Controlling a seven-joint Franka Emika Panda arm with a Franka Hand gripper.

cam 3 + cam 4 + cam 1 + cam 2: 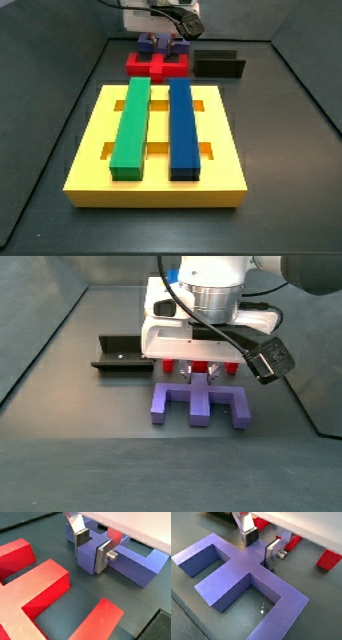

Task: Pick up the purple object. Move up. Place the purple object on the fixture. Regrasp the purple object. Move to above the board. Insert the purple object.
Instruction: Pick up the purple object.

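The purple object point(133, 564) is an indigo legged block lying flat on the dark floor, also seen in a wrist view point(244, 577) and in both side views point(144, 44) point(198, 404). My gripper point(91, 554) is low over it, its silver fingers point(272, 556) pressed against both sides of the middle stem. It shows from the side too point(198, 374). The black fixture point(120, 353) stands apart, beside the gripper point(219, 64). The yellow board point(94, 150) lies nearer the front.
A red notched block point(33, 597) lies right next to the purple object, between it and the board point(158, 66). A green bar point(130, 125) and a long blue bar point(182, 130) sit on top of the board. Dark walls enclose the floor.
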